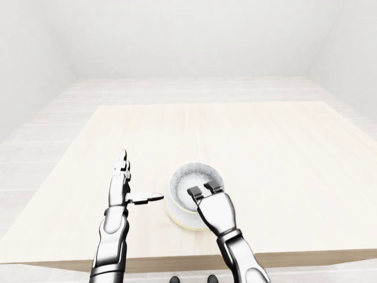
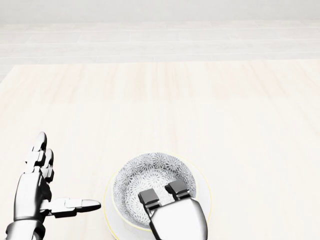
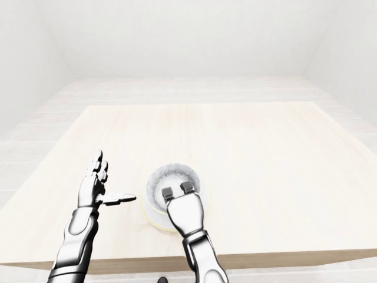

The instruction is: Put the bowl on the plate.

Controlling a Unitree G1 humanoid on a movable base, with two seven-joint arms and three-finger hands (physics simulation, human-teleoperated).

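A white bowl (image 2: 155, 175) with a grey speckled pattern inside sits upright in a pale plate (image 2: 206, 192), low in the head view, just left of centre. My right hand (image 2: 164, 194) comes in from the bottom edge. Two of its fingers curl over the bowl's near rim and dip inside, while the thumb is hidden beneath. To the left of the plate my left hand (image 2: 67, 170) is held open, fingers (image 2: 39, 150) pointing up the view. Its thumb (image 2: 82, 204) reaches toward the plate's edge without touching it.
Bowl and plate rest on a light wooden table (image 1: 265, 135), near the table's bottom edge in the left-eye view. Pale floor and white walls surround the table.
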